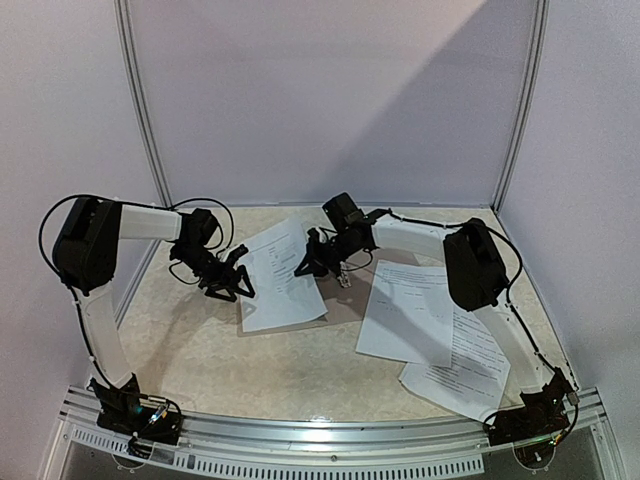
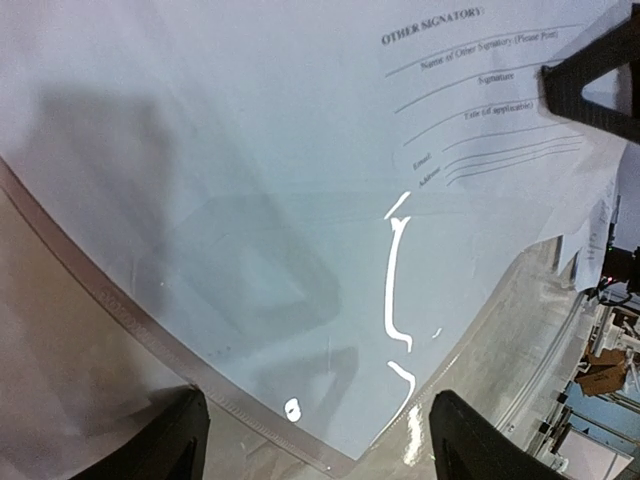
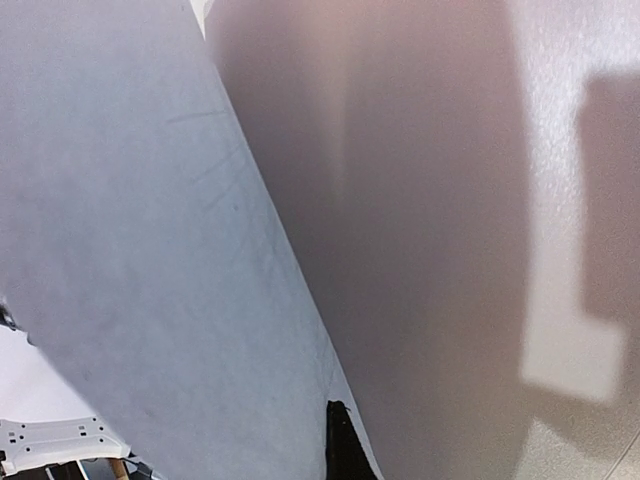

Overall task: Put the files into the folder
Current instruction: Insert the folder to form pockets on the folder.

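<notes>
Left end effector [image 1: 232, 287] is held with its black jaws spread wide and nothing between them, low over the near-left edge of a white printed paper sheet [image 1: 281, 285]. In the left wrist view, signature lines and the heading "OTHER SIGNATORY" are seen on that sheet, and a glossy transparent edge is seen along its border. The sheet is laid on a flat brownish see-through plastic folder [image 1: 342, 298], of which a broad part is shown past the sheet's right side.

The right end effector [image 1: 318, 262] is closed at the far-right edge of the same sheet. Whether paper is pinched between its fingers cannot be told. In the right wrist view a pale sheet surface is seen tilted close to the camera, with brownish shadowed surface beside it.

Two more stacks of white printed paper [image 1: 408, 312] [image 1: 470, 372] are laid overlapping on the beige speckled desk [image 1: 200, 350], right of the folder and partly under the right arm.
</notes>
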`<action>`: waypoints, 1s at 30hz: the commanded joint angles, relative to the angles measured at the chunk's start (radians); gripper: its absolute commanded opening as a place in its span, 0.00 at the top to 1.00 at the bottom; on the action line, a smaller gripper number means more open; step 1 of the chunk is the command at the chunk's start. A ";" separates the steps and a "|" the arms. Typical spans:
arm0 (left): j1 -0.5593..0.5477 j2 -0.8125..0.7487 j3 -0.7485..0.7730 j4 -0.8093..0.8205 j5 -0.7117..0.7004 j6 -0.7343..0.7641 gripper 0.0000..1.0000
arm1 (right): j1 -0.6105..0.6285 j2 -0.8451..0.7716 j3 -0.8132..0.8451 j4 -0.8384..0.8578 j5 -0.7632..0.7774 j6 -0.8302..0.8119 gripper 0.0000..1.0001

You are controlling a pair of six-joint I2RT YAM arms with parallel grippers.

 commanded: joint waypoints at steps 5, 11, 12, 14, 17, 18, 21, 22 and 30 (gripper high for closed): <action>0.019 -0.003 -0.031 -0.024 -0.073 -0.002 0.22 | 0.009 0.029 0.035 -0.057 -0.024 -0.008 1.00; 0.019 -0.003 -0.032 -0.024 -0.074 -0.004 0.22 | 0.028 0.026 0.010 -0.024 0.001 0.055 1.00; 0.019 -0.002 -0.032 -0.023 -0.074 -0.004 0.22 | 0.032 0.020 -0.012 0.000 0.007 0.067 1.00; 0.019 0.000 -0.034 -0.025 -0.072 -0.006 0.22 | 0.034 -0.004 -0.095 0.078 0.015 0.125 1.00; 0.020 0.005 -0.034 -0.026 -0.067 -0.006 0.22 | 0.033 -0.047 -0.187 0.163 0.044 0.200 1.00; 0.019 0.006 -0.034 -0.025 -0.067 -0.007 0.22 | 0.033 -0.056 -0.208 0.176 0.058 0.217 1.00; 0.019 0.005 -0.034 -0.023 -0.065 -0.008 0.22 | 0.034 -0.083 -0.217 0.168 0.098 0.231 0.96; 0.019 0.003 -0.034 -0.022 -0.065 -0.008 0.22 | 0.033 -0.087 -0.215 0.158 0.107 0.227 0.93; 0.019 0.003 -0.034 -0.022 -0.064 -0.007 0.22 | 0.034 -0.099 -0.165 0.035 0.162 0.141 0.73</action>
